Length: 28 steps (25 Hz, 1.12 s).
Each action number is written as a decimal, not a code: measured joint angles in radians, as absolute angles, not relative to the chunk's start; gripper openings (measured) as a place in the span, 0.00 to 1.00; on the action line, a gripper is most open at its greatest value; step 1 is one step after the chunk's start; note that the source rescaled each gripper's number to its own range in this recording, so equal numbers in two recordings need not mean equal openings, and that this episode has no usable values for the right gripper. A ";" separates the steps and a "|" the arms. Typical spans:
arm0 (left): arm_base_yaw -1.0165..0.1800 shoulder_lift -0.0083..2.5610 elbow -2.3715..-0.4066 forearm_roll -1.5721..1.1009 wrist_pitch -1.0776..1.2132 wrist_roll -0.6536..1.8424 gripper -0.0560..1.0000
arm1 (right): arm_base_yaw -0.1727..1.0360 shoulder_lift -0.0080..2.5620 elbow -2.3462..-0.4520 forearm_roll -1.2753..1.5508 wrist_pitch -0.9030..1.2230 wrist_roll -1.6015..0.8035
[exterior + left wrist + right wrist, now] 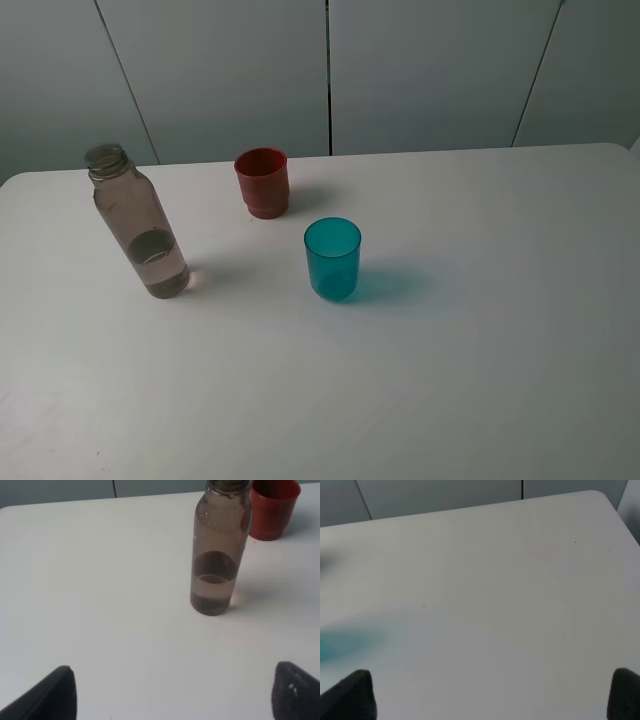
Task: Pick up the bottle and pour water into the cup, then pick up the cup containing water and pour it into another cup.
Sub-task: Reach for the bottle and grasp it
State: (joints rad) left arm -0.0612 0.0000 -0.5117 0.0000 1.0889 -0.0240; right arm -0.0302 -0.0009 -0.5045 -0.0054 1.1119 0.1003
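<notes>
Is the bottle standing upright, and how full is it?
Upright on the table, only partly full: the waterline sits low in the bottle.

White table (480, 380), matte, far corners rounded. Grey wall panels (430, 70) stand just behind table's far edge, dark seams (328, 75) between them.
</notes>
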 joint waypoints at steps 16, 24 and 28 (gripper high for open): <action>-0.061 0.000 -0.512 0.000 1.089 -0.024 1.00 | -0.030 -0.001 -0.504 -0.005 1.112 0.100; -0.061 0.155 -0.543 -0.088 0.752 0.035 1.00 | -0.030 -0.001 -0.504 -0.005 1.112 0.100; -0.061 0.316 -0.544 -0.114 0.574 0.115 1.00 | -0.030 -0.001 -0.504 -0.005 1.112 0.100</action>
